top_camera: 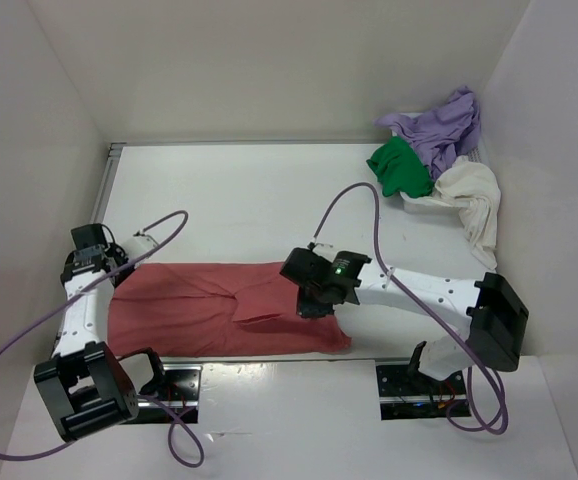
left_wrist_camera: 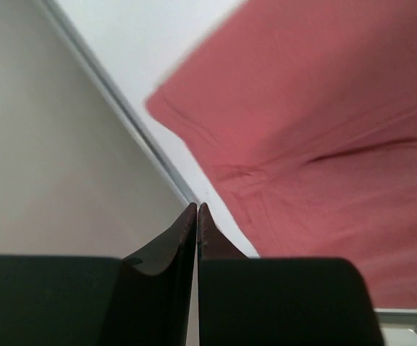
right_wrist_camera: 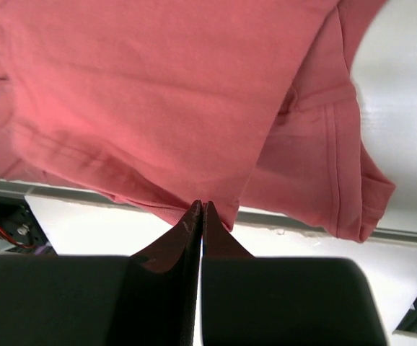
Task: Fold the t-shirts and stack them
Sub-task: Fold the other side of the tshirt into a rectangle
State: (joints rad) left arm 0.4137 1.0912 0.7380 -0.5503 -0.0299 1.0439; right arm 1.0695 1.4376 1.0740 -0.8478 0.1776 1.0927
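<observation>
White tabletop (top_camera: pixel 229 200) fills most of my overhead feed, boxed in by pale walls. The salmon-red shirt (top_camera: pixel 199 310) is the biggest thing on it, spread lengthwise along the near edge between my two arms, with a fold running through its middle.

At the back right corner sits the basket (top_camera: pixel 416 203), mostly buried. The lavender shirt (top_camera: pixel 449 125) is heaped on top, the cream shirt (top_camera: pixel 474 195) droops over its right side, and the green shirt (top_camera: pixel 399 168) is bunched at its left. I cannot make out the basket's shape under them.

The right gripper (right_wrist_camera: pixel 200 207) hangs over the right end of the salmon-red shirt. On its wrist camera the fingers are pressed together, tips meeting right at the shirt's near hem. I cannot tell whether any cloth is caught between them. A sleeve lies folded just to the right.

The left gripper (left_wrist_camera: pixel 197 210) is at the shirt's left end, beside the wall. Its fingers stand together with only a hairline slit. I see nothing between them, and the shirt's edge lies just to the right of the tips. From overhead both sets of fingertips are hidden by the wrist housings.
</observation>
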